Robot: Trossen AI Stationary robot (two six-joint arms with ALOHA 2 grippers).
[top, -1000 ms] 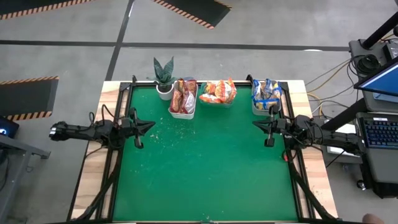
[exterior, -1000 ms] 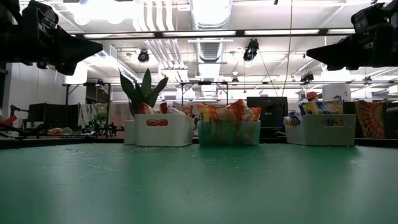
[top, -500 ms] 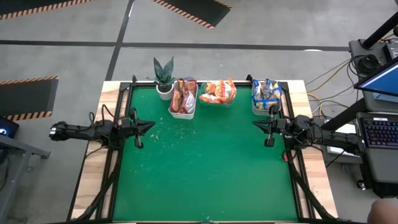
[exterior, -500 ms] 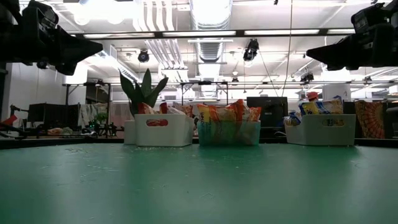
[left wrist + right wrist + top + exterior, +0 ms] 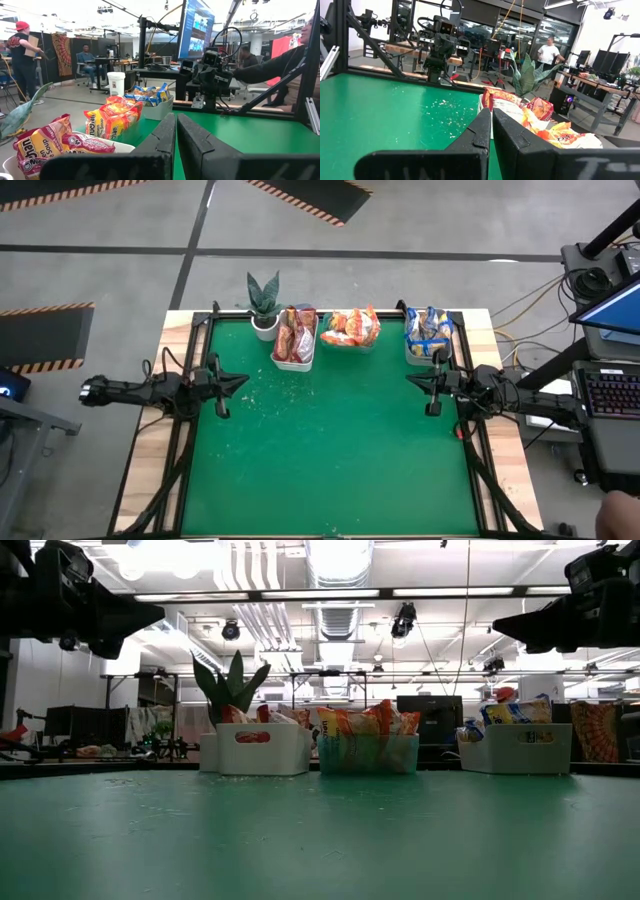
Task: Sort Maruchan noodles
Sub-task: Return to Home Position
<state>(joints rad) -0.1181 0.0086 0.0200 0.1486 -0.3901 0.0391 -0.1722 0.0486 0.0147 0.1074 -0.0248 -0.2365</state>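
Hovering near noodles (image 5: 350,327), bins (image 5: 294,365), plant (image 5: 264,292), left gripper (image 5: 241,381) and right gripper (image 5: 410,381) seem closed.

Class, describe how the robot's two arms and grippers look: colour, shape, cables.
The left arm and right arm are black, slim and jointed, with thin dark cables looping along them. The left gripper and right gripper each carry two dark matte fingers, wedge-shaped and tapering towards the tips.

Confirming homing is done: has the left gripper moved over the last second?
No. In the high view the left gripper keeps the same gap from the potted plant.
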